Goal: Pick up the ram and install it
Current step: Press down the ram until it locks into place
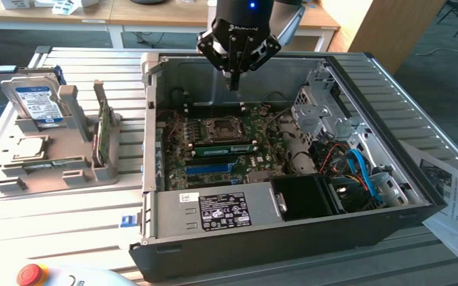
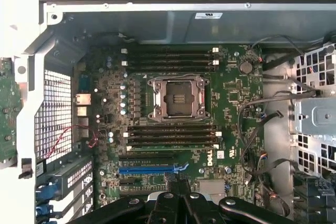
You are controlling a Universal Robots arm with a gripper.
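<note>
The gripper (image 1: pixel 233 83) hovers above the computer case (image 1: pixel 293 232), jaws closed on nothing; the ram (image 1: pixel 102 134) stands in the holder (image 1: pixel 78 173) at left, so the jaws must part before grasping.

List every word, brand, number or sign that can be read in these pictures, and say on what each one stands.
"DELL": white print on the motherboard, wrist view.
Power supply label: white print, too small to read.
Hard drive's blue label: too blurred to read.
White sticker on the case wall: unreadable.
Lettering on the end effector body: too blurred to read.
</note>
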